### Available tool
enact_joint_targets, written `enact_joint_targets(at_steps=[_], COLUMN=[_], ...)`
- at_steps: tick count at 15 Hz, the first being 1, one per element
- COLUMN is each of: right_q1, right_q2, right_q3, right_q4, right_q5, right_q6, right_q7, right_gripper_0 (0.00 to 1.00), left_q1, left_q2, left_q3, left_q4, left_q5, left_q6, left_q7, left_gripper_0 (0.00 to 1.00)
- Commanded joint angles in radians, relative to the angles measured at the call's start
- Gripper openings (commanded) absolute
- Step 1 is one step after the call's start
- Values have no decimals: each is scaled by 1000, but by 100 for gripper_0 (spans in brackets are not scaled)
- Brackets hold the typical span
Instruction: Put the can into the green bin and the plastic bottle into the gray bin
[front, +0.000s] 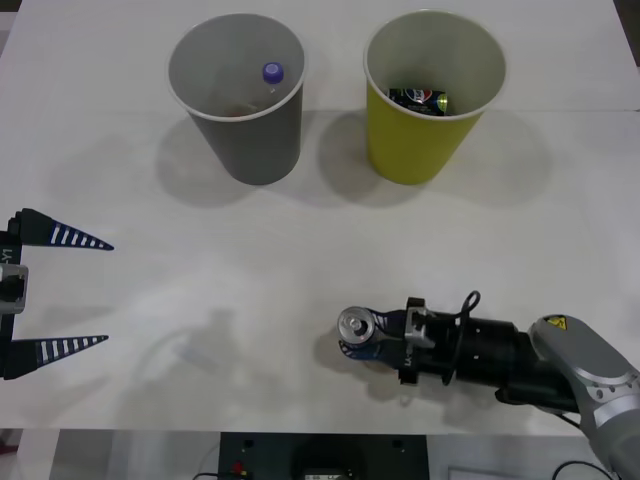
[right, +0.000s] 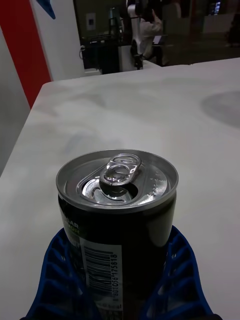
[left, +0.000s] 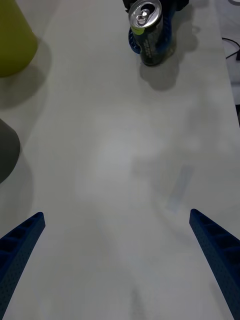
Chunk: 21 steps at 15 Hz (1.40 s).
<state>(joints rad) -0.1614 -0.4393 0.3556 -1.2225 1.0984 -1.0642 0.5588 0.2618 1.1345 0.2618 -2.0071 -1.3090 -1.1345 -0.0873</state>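
Clamping the can (front: 354, 326) upright in the right gripper (front: 365, 338) jaws — green bin (front: 432, 150) lying off to the side of it; left gripper (front: 60, 292) idling, jaws apart.

Silver-top black can (front: 357, 327), ribbed blue tool fingers (right: 182, 280), gray bin (front: 240, 100), yel-green bin (front: 430, 95).

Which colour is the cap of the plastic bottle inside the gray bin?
Blue-violet. The plastic bottle in the gray bin shows it best in the front view.

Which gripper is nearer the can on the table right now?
Right. The right gripper is closed around the can; the left gripper sits open at the table's left edge.
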Motion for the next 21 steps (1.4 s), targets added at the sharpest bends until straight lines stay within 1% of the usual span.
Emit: enact_joint_targets(at_steps=[1,4,7,10,12,13,15,16,19,21], right_q1=[6,17,20,42,71,88,109,118,120,120], right_q2=[-47,-105,-138,-157,-182,-194,-213,-226,-263,-265], right_q3=[-1,-3,-46,-102,-145,-167,-195,-210,-228,-276], right_q4=[-60,-134,-221,-339,-480,-562,-680,-746,-867,-937], right_q5=[0,14,98,221,357,437,563,640,781,842], right_q6=[3,15,29,50,69,67,67,67,41,-19], right_q7=[-82,-200,-387,-631,-858,-1005,-1226,-1373,-1689,-1849], right_gripper_0=[0,0,0,0,0,0,0,0,0,0], left_q1=[0,0,0,0,0,0,0,0,0,0], left_q2=[0,0,0,0,0,0,0,0,0,0], left_q3=[0,0,0,0,0,0,0,0,0,0], left_q4=[0,0,0,0,0,0,0,0,0,0], left_q5=[0,0,0,0,0,0,0,0,0,0], left_q6=[0,0,0,0,0,0,0,0,0,0], left_q7=[0,0,0,0,0,0,0,0,0,0], left_gripper_0=[100,100,100,100,100,100,100,100,100,100])
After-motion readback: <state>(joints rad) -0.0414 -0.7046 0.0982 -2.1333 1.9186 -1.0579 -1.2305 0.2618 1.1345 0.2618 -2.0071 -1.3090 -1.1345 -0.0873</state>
